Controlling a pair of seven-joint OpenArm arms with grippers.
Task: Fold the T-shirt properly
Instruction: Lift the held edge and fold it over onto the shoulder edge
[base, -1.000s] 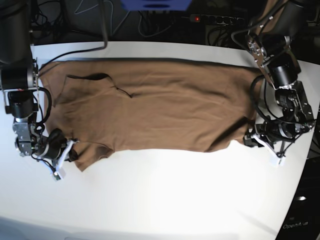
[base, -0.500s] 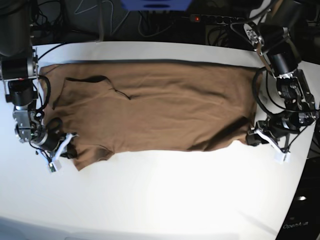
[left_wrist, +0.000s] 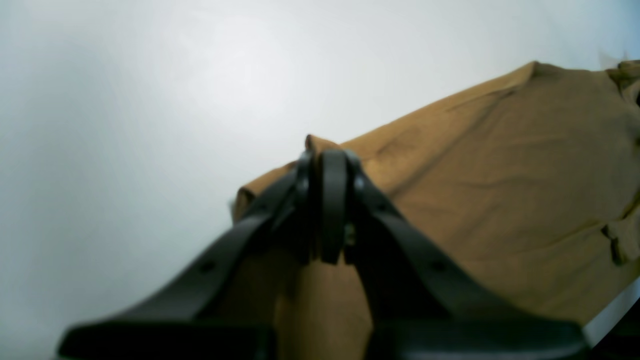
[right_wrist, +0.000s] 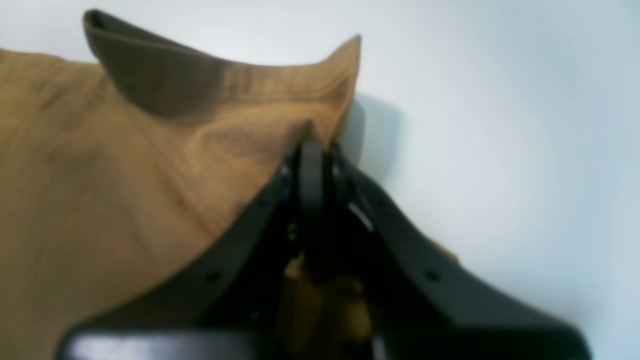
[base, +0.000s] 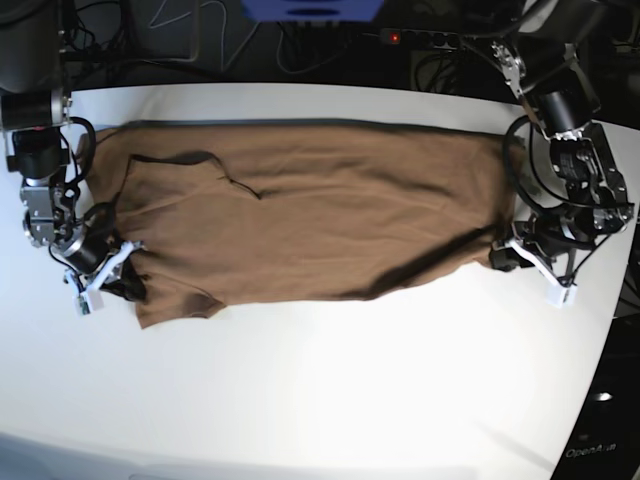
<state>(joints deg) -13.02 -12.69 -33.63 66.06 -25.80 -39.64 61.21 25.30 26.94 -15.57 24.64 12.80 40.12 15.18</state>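
T-shirt lies flat on the white surface, long axis running across the base view, side to side. Neck end points toward the base view's left; the far sleeve lies folded in near the upper-left corner of the shirt. Hem end points toward the base view's right. A short sleeve sticks out from the shirt's lower-left corner, toward the near edge of the surface.

Shirt sits in the far half of the surface, its far edge roughly parallel to the surface's far edge. The lower edge isn't straight: toward the hem end it rises off the surface with a dark shadow under it, drawn toward the hem-side corner.

Right pincer is at the sleeve corner, pressed together and pinching the T-shirt. Right wrist view: jaws closed on a bunched fold of brown cloth, with the sleeve edge curled up above the pincer.

Left pincer is at the lower corner of the hem end, also pressed together and pinching the T-shirt. Left wrist view: jaws meet on a small peak of fabric at the shirt's edge, pincer over cloth that spreads away to the right of it, bare surface to its left.

Both wrist views are blurred, so fine cloth detail is not readable.
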